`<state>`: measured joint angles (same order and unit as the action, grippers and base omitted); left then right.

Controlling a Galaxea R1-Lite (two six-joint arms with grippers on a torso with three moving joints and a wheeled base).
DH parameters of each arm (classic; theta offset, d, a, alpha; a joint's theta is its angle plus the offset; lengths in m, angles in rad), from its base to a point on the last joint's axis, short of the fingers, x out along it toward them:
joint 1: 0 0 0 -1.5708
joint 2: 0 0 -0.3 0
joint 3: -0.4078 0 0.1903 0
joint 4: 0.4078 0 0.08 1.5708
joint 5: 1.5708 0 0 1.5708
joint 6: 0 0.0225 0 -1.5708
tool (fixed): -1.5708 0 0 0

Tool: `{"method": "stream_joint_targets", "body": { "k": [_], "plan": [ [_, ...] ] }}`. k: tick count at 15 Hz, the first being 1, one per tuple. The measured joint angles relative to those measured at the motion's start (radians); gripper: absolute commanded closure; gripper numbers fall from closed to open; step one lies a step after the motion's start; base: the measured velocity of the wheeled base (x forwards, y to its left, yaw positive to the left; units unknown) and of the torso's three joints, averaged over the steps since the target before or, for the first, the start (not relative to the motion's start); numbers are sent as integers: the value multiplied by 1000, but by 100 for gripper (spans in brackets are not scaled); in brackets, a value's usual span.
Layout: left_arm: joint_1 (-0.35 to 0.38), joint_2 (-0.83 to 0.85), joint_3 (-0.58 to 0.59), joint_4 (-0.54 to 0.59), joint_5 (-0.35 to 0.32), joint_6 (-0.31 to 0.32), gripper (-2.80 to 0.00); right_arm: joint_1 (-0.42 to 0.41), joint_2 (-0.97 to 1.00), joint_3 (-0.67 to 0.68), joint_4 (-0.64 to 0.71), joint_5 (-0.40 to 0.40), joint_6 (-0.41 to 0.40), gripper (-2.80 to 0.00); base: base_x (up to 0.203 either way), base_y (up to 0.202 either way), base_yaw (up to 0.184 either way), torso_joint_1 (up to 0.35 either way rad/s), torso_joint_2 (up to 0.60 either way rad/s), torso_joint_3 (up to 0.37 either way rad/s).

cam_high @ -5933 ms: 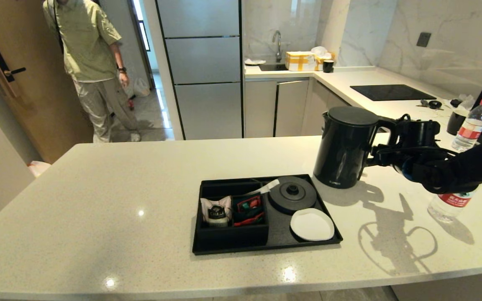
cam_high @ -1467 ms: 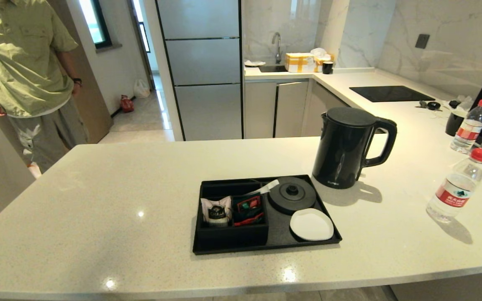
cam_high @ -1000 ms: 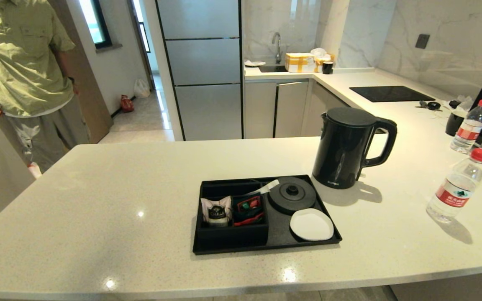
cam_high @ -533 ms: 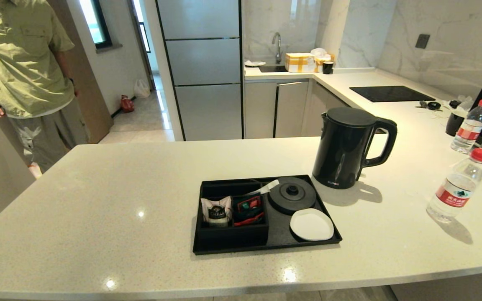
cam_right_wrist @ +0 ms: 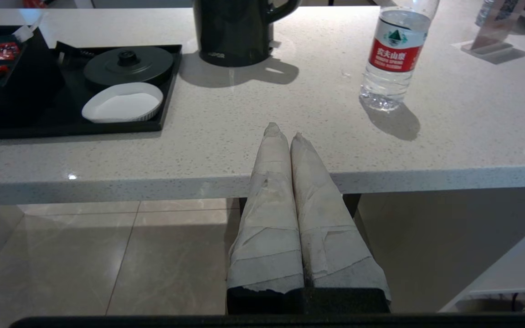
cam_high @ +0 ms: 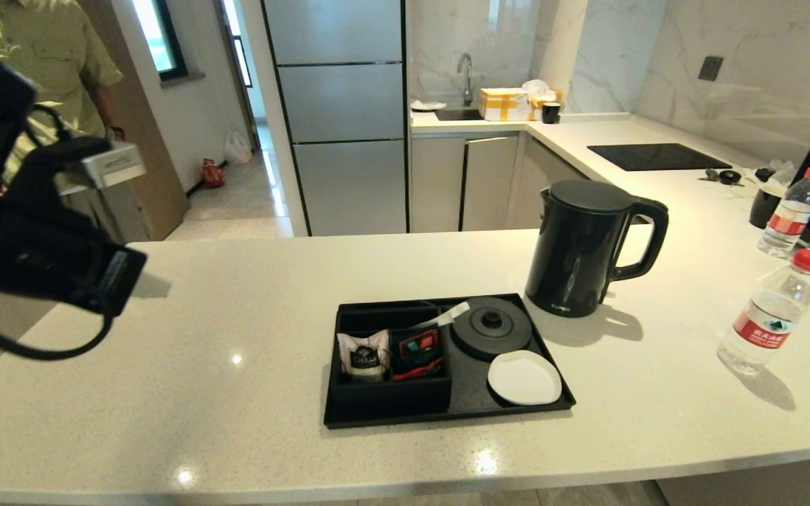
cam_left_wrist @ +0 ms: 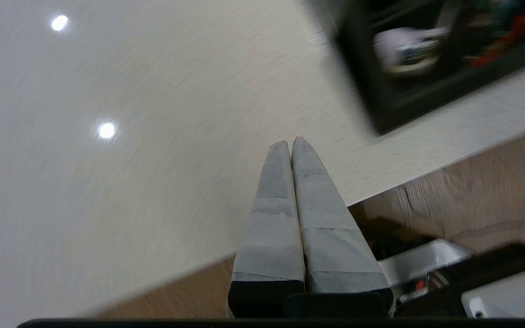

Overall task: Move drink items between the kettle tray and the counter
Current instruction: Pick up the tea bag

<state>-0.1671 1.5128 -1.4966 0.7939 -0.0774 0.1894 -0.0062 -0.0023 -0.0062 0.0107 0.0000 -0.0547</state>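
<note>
1. While the left arm (cam_high: pixel 32 232) hung above the counter's (cam_high: pixel 236 309) left end, the left gripper (cam_left_wrist: pixel 291 145) was clenched on nothing.
2. The right gripper (cam_right_wrist: pixel 284 131) sat below the counter's front edge, pinched together, empty.
3. The kettle (cam_high: pixel 581 246) stood on the counter behind the tray (cam_high: pixel 447 414).
4. The bottle (cam_high: pixel 763 316) stood well right of it.
5. The sachet (cam_high: pixel 363 355) sat in a tray compartment.

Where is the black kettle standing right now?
In the head view the kettle stands on the counter, off its round base, just behind the tray's right rear corner, handle toward the water bottle.
</note>
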Motion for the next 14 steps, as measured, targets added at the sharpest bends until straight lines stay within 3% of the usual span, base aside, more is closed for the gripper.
{"method": "stream_joint_targets", "body": {
  "k": [4,7,10,12,13,14],
  "plan": [
    [-147,172,-232,102,-33,98,0,0,0,0,0,0,0,0,0,0,0,0,0,0],
    [-191,288,-392,280,-35,259,0,0,1,0,0,0,0,0,0,0,0,0,0,0],
    [-202,386,-427,319,2,417,0,0,1,0,0,0,0,0,0,0,0,0,0,0],
    [-207,427,-430,320,7,459,0,0,1,0,0,0,0,0,0,0,0,0,0,0],
    [-208,438,-431,320,7,460,-280,0,1,0,0,0,0,0,0,0,0,0,0,0],
    [-211,447,-433,311,7,468,-280,0,1,0,0,0,0,0,0,0,0,0,0,0]
  ]
}}
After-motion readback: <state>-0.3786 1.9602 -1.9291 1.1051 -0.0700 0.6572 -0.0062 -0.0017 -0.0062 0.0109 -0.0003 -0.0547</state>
